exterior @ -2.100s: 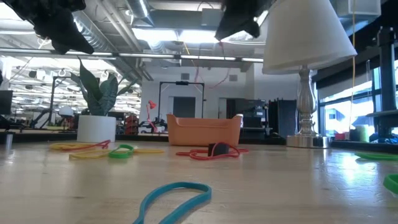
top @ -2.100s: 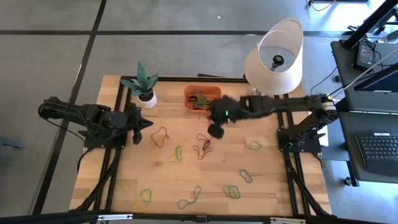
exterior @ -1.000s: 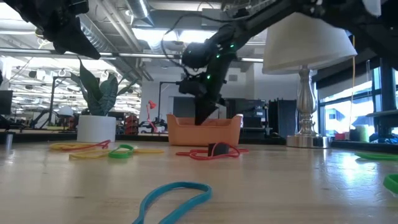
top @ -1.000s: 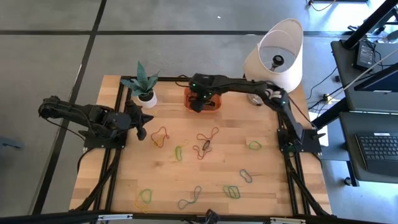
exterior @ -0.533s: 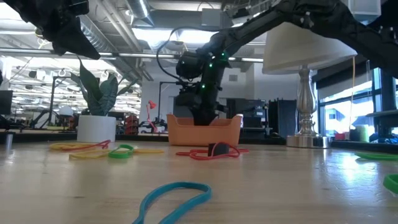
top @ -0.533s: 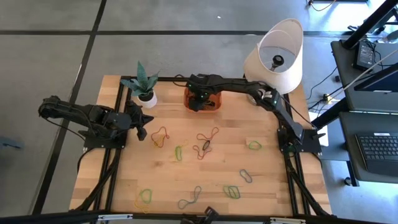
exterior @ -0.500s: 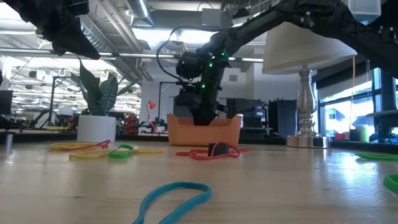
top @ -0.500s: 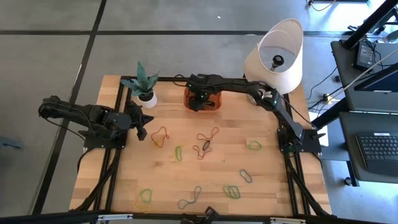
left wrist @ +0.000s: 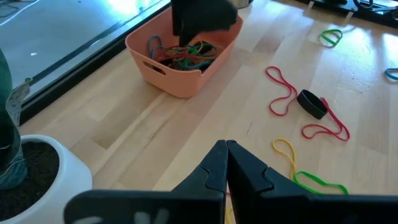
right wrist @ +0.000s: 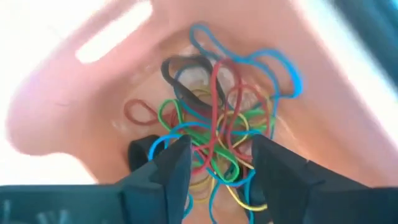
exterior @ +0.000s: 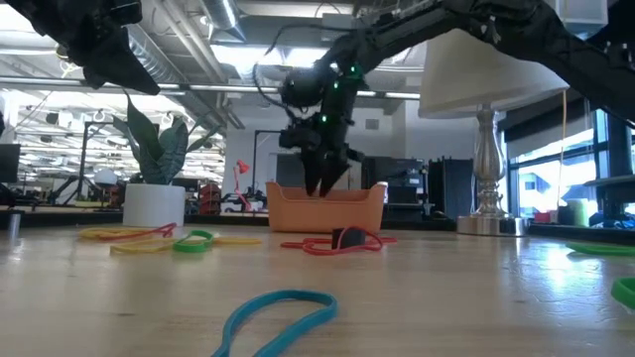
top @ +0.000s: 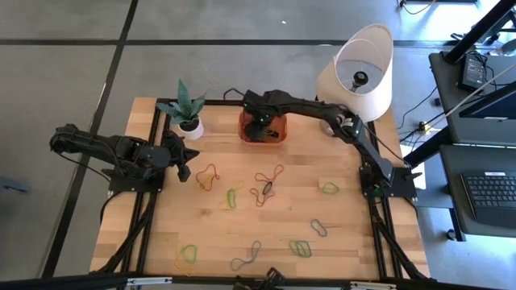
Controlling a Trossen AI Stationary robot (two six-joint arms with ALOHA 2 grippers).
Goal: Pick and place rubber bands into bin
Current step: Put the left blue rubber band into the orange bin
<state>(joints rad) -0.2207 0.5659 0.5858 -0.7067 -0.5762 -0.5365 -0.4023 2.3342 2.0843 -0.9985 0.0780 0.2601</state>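
These rubber bands weigh nothing and flop all over, so I reckon the move is to pinch one strand where it arches up off the counter. Loads still lie scattered on my side of the bin, with a tangle already inside it (red, green, blue). My right gripper hangs just over the bin, fingers apart, holding nothing. The left gripper waits beside the plant pot, fingers together.
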